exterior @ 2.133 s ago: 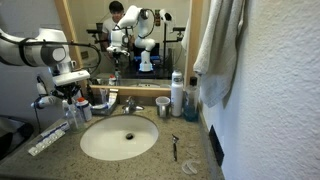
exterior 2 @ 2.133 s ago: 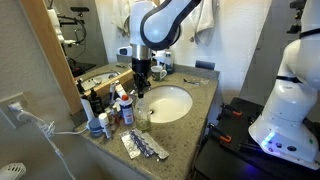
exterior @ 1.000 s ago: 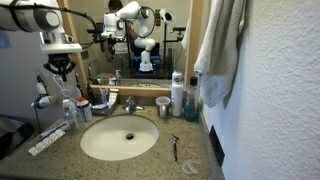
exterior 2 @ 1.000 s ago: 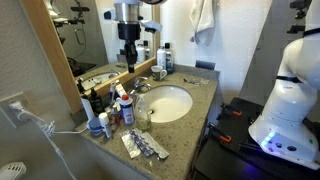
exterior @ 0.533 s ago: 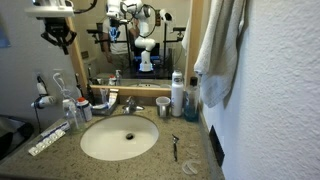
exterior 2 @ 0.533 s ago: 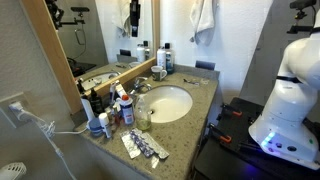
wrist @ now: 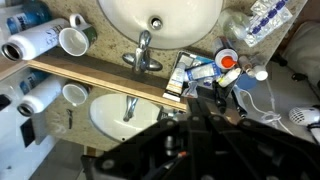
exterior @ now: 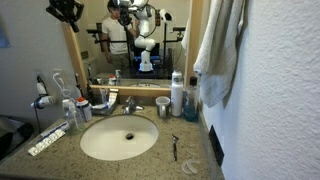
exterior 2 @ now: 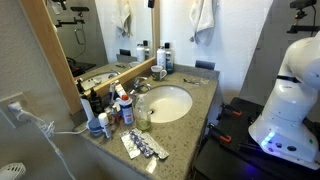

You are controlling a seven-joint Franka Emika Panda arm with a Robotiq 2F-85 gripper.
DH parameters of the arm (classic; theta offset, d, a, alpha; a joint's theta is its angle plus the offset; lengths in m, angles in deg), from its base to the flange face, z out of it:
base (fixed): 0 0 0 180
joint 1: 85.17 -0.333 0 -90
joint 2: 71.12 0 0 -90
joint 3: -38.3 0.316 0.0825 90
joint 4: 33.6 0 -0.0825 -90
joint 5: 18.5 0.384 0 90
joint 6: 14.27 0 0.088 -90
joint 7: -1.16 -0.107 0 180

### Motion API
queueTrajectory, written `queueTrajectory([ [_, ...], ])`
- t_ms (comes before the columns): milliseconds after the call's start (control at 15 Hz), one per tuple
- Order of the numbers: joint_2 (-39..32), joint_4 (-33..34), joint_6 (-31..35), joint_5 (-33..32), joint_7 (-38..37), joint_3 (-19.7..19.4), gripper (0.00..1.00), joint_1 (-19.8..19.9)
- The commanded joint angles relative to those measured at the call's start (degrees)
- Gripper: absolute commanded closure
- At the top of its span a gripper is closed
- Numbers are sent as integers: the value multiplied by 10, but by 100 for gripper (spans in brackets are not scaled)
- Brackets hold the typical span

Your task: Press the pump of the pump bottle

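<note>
In an exterior view the gripper (exterior: 65, 11) hangs at the picture's 11 o'clock, high beside the mirror (exterior: 135, 40) and well above the counter. It holds nothing, and its fingers, a dark blur, are shut. The pump bottle (exterior: 69, 113) stands at 9 o'clock from the sink (exterior: 118, 142), among crowded toiletries, with nothing touching its pump (exterior: 69, 101). I judge the press is not in hand. A next move would call for a long, straight descent ending squarely on the pump head.

In an exterior view from the counter's end, the gripper's fingertips just show at the top edge. The pump bottle (exterior 2: 143, 118) sits at 8 o'clock from the sink (exterior 2: 175, 103), near the counter's front edge, with taller bottles at its 10 o'clock. The room straight above it looks open, but a sideways approach would be cramped.

In the wrist view the gripper's dark body fills the lower half, blurred. The faucet (wrist: 143, 52) lies at 11 o'clock and the toiletries at 2 o'clock. I can pick out the pump bottle near the top right.
</note>
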Motion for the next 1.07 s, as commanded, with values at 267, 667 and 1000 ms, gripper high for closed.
queueTrajectory([
  [267,18,-3,-51,-38,-84,5,51,12],
  [667,13,-3,-69,-38,-97,5,5,10],
  [1000,11,-5,-68,-39,-98,5,0,11],
])
